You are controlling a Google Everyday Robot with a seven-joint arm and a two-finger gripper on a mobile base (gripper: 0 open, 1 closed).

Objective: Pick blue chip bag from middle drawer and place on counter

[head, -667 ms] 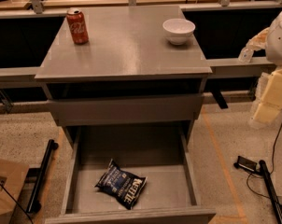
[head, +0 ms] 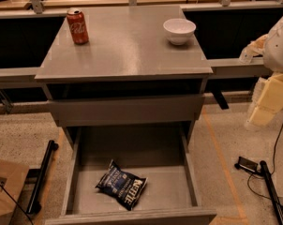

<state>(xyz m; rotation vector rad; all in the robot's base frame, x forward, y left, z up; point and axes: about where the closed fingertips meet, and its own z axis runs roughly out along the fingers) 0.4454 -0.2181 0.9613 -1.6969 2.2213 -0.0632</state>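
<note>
Blue chip bag (head: 122, 190) lying flat in open middle drawer (head: 172, 187), left of centre, near front. Hand (head: 269, 102) at right edge beside bench (head: 127, 50), well apart from bag; fingers spread wide.

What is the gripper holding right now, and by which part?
Nothing, as far as shows. The blue chip bag lies loose on the floor of the open middle drawer. The gripper hangs at the right, beside the cabinet, well apart from the bag.
</note>
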